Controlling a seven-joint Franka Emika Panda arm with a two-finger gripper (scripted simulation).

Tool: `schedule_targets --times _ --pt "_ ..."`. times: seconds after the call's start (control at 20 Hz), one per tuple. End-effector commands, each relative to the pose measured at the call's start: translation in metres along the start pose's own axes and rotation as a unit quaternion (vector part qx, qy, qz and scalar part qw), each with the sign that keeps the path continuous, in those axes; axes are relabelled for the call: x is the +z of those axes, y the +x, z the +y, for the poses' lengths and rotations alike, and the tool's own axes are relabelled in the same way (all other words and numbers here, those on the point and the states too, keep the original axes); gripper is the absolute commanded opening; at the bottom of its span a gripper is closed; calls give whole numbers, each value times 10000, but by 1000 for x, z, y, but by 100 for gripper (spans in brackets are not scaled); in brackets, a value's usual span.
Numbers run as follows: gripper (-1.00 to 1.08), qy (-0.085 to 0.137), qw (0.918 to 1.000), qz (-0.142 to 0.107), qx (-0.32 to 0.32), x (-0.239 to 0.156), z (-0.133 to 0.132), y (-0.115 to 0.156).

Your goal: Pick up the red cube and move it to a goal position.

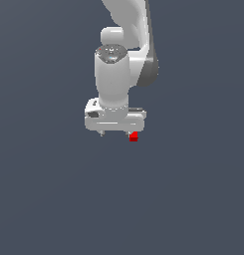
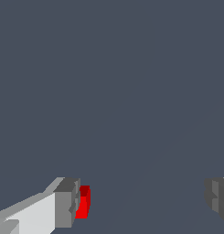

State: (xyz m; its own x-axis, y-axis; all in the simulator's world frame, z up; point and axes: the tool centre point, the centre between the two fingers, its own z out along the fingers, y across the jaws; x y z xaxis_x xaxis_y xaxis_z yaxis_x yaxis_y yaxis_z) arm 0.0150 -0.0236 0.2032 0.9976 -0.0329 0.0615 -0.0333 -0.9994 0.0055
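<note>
Red against the flat grey ground, the red cube sits well under the end effector, at the side of it toward the exterior view's right, below the fingertip on that side. The white Panda arm hangs straight down over it, the wrist pointing at the tabletop. In the wrist view the fingers are spread wide, one grey pad near the cube and the other pad well apart across an open gap. The cube lies on the ground well below the fingers, partly hidden behind the near pad and not centred; it does not touch that pad. Nothing is pinched. The coming move, as I judge it, turns on this offset: closing from here would mostly bring the far finger across to the cube, so the grasp may nudge it sideways. No goal marker shows in either view
</note>
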Motion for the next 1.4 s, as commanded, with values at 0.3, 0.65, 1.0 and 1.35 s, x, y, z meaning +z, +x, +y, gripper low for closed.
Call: schedule_targets --times 0.3,0.65,1.0,1.35 --pt "100 2 10000 -14 -11 8 -4 -6" --pt "100 8 10000 -71 -55 41 -20 -30" --pt "100 21 9998 -171 -129 96 -49 -71" --pt "100 31 9995 -257 -193 146 -73 -108"
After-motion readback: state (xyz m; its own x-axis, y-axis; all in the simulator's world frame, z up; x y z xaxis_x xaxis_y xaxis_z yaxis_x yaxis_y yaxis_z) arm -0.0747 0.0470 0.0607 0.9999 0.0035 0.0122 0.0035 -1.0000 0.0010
